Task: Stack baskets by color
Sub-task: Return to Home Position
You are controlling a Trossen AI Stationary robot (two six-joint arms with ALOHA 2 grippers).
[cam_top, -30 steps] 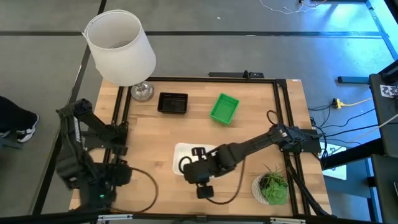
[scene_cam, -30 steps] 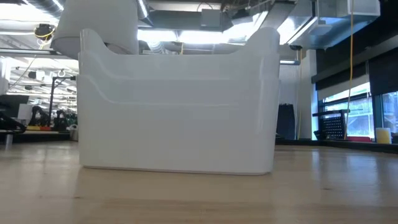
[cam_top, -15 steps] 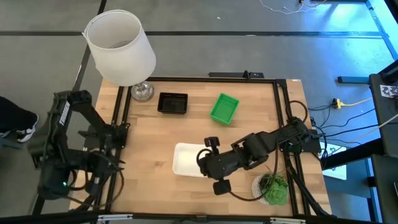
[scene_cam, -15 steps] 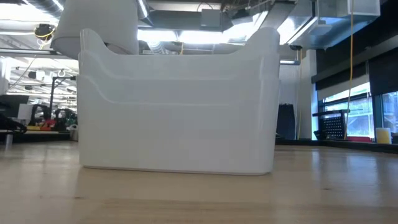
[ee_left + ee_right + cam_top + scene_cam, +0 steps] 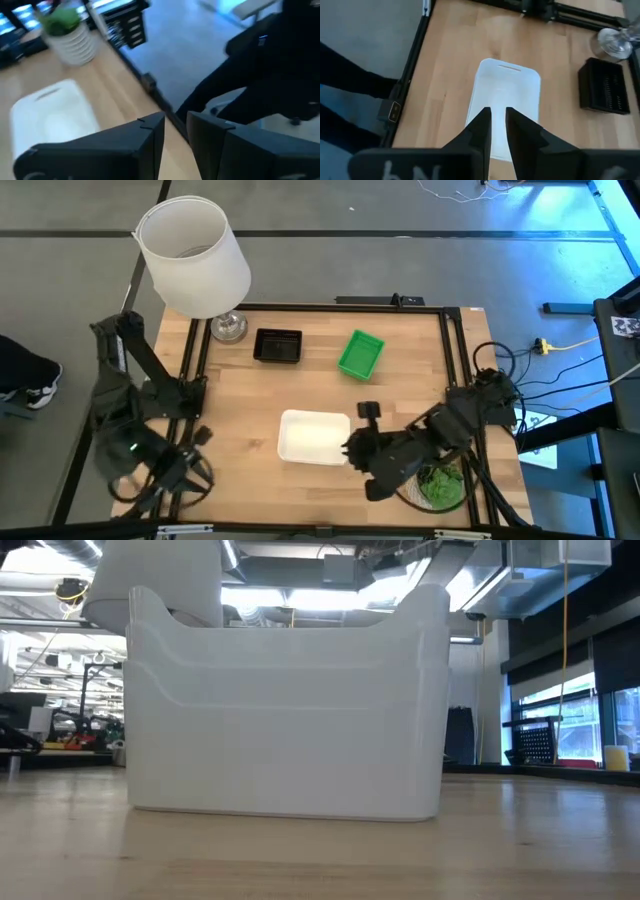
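— Where do the baskets sit?
— All on the surface [image 5: 250, 405]. White baskets [image 5: 313, 437] nested front centre, black baskets [image 5: 278, 346] and green baskets [image 5: 360, 354] at the back. One spot per colour, so I judge the sorting done.
— Your tools?
— Right tool [image 5: 498, 112] slightly open and empty, pulled back off the white pile since a second ago. Left tool [image 5: 176, 120] slightly open and empty, over the front left of the table.
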